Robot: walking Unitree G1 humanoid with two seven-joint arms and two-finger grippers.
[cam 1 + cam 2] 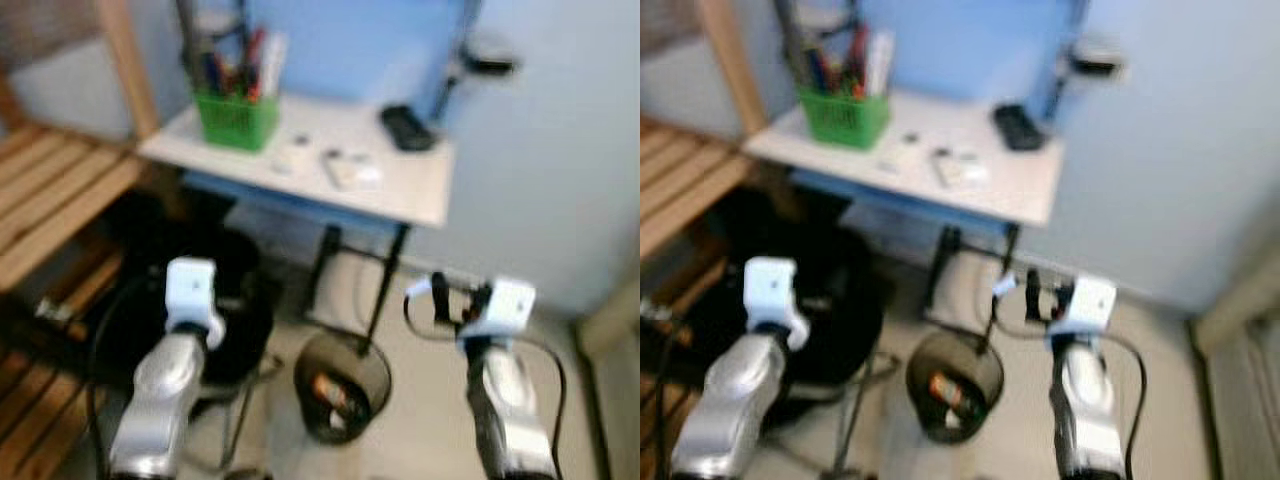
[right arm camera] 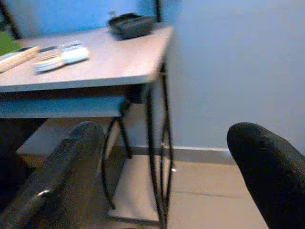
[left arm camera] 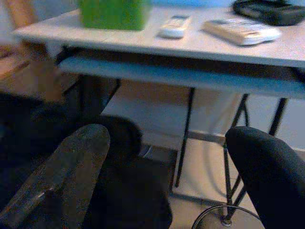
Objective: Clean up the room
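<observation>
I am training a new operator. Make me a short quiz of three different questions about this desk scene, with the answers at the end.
1. True or false: the green pen basket stands on the desk.
2. Multiple choice: where is the round wire wastebasket? A) on the desk B) on the floor near the desk legs C) on the wooden bench
3. Fill in: both the left end effector and the right end effector have their fingers ____.

Key:
1. True.
2. B.
3. Open; in each wrist view the two black fingers stand wide apart and hold nothing.
</observation>
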